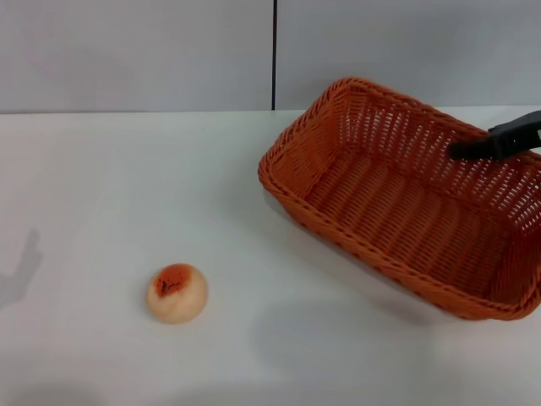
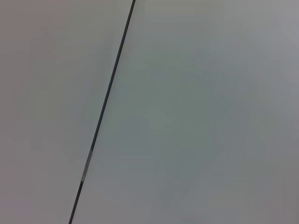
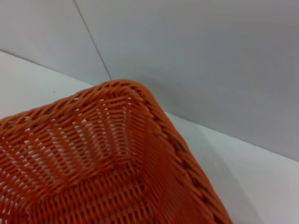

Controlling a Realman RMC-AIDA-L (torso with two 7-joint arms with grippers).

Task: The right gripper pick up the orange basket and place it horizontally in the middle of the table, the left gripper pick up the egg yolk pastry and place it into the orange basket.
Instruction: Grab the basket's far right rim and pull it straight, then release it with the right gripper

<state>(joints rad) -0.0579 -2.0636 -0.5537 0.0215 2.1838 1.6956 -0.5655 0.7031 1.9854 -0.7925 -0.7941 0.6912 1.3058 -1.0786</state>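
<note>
The orange basket [image 1: 406, 211] sits askew on the right half of the table [image 1: 127, 186], a shadow cast on the white top below it. My right gripper [image 1: 463, 149], a black claw, comes in from the right edge and is closing on the basket's far rim. In the right wrist view the basket [image 3: 93, 168] fills the lower left of the frame, showing one inner corner and its braided rim. The egg yolk pastry [image 1: 177, 293] sits alone on the table at front left, orange-red spot up. My left gripper is out of view.
A grey wall [image 1: 135, 51] with a dark vertical seam [image 1: 275, 51] stands behind the table; the left wrist view shows only this wall and seam [image 2: 105, 107]. An arm's shadow [image 1: 21, 271] falls on the table's left edge.
</note>
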